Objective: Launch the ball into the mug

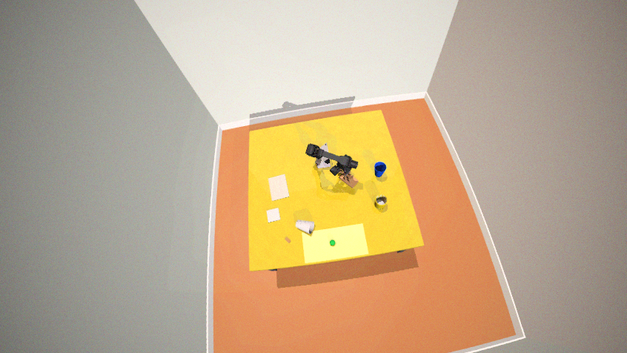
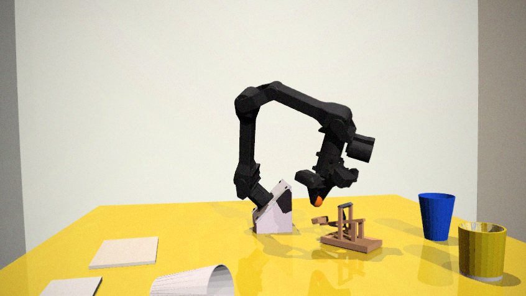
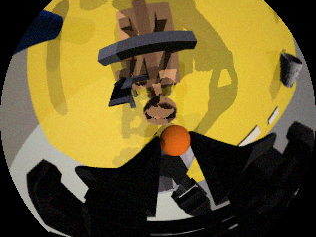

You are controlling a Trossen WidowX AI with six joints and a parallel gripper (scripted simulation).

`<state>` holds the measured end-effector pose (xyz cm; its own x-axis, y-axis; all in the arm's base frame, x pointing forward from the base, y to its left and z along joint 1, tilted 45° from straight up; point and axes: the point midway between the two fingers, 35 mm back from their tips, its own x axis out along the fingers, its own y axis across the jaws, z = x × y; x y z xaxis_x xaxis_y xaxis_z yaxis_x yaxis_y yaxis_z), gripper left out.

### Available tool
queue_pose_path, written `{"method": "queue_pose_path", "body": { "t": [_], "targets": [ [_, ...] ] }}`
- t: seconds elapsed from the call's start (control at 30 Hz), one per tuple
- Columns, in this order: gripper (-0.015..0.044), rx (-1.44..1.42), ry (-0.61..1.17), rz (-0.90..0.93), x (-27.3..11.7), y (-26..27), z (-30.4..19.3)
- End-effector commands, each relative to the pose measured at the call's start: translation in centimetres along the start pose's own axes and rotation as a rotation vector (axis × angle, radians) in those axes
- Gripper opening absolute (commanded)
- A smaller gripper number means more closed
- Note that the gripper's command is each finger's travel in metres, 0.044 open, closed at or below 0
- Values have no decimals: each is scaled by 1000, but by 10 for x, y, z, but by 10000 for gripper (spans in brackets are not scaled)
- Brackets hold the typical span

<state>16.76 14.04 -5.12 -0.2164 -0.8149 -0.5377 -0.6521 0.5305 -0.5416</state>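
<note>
My gripper [image 2: 316, 201] [image 3: 174, 137] is shut on the orange ball [image 2: 318, 201] [image 3: 175, 140]. It holds the ball above and close to the cup end of the catapult's arm. The wooden catapult [image 2: 369, 245] [image 1: 350, 180] stands on the table; its cup [image 3: 160, 110] shows just beyond the ball in the wrist view, and is empty. In the top view my arm hides part of the catapult and the ball. The yellow mug [image 1: 381, 203] [image 2: 482, 252] stands upright at the right of the table.
A blue cup [image 1: 379, 169] [image 2: 436, 217] stands upright behind the yellow mug. A white cup [image 1: 304, 226] [image 2: 191, 283] lies on its side. Two pale tiles, one large [image 1: 278, 187] and one small [image 1: 273, 215], lie at the left. A green ball [image 1: 332, 242] lies on the pale yellow sheet [image 1: 353, 245].
</note>
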Motion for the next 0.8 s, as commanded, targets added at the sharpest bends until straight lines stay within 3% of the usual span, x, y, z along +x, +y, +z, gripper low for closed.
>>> {"method": "queue_pose_path", "body": {
  "t": [0.0,0.77],
  "targets": [
    [0,-8,13,-4,3,11,1],
    [0,-2,15,-2,27,12,8]
  ]
}}
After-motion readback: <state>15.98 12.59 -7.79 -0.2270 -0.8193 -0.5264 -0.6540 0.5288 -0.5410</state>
